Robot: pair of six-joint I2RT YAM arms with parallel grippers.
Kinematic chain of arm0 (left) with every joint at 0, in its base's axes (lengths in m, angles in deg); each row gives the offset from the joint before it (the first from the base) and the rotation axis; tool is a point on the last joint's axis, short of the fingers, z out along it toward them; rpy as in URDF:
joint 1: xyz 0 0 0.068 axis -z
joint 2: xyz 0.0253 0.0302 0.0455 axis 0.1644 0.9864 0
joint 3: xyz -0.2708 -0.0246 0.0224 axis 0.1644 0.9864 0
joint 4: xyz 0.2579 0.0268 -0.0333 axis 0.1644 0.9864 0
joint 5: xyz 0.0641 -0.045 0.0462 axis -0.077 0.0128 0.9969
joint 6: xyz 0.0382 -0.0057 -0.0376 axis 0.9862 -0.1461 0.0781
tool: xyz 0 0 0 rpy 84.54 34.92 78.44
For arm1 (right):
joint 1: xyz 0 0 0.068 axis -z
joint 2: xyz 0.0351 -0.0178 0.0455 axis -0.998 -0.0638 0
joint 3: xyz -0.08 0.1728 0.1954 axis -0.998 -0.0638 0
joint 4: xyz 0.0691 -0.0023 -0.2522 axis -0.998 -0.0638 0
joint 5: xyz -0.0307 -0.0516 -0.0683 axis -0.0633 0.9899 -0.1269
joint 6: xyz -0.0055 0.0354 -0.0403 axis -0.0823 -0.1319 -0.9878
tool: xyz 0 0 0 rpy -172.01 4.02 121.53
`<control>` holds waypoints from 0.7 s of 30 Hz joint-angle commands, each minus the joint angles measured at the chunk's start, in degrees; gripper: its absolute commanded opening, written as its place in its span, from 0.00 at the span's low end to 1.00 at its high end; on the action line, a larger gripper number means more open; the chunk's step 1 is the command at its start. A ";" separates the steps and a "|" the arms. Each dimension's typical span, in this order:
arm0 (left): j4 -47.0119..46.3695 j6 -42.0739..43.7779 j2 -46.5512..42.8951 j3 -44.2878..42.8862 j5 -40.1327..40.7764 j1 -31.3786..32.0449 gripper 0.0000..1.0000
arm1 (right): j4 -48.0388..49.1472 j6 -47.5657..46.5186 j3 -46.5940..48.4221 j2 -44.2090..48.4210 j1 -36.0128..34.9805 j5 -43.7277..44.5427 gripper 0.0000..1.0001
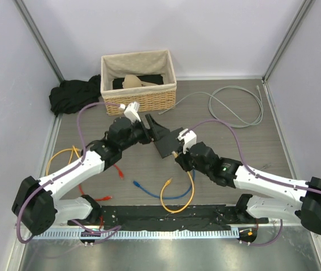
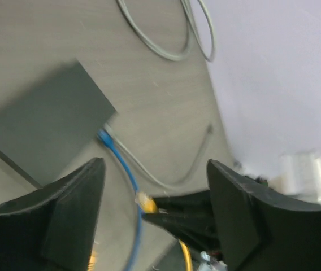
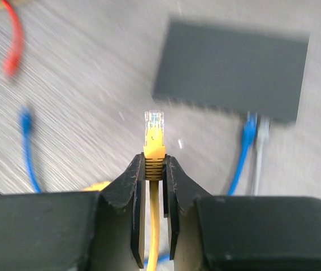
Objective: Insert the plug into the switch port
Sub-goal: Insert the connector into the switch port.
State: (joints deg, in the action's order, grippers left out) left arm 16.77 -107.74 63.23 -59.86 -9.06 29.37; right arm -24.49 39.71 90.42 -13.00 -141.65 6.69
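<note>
Pinched the right gripper (image 3: 154,165) narrow on the yellow plug (image 3: 154,134), with both fingers shut on the ribbed boot just behind the clear tip and the yellow cable (image 3: 154,226) trailing back between them. Aimed the plug at the socket edge of the switch (image 3: 233,69) but stopped short of it, apart and not in any port. Saw a blue cable (image 3: 244,148) and a grey cable (image 3: 259,155) already seated side by side in that edge, toward its right end in the right wrist view.

Spread the left gripper (image 2: 155,165) wide, with nothing between its fingers and the switch (image 2: 47,127) lying just ahead of it, blurred. Could not tell whether a fingertip touched the box.

Found the switch (image 1: 165,138) lying near the middle of the table (image 1: 273,141), between the two grippers, near the wicker basket (image 1: 139,84). Noted a black cloth (image 1: 73,95) bunched to the left of the basket.
</note>
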 commanded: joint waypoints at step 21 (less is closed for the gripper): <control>22.50 43.04 44.75 -40.03 -7.26 -4.20 0.93 | 10.31 4.30 -2.18 -19.75 8.02 6.23 0.01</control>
State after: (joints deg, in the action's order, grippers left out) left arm 37.23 -68.23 106.07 -95.49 -12.10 25.39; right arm -21.32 44.87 88.01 -31.95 -134.94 14.34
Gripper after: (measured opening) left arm 0.947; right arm 0.192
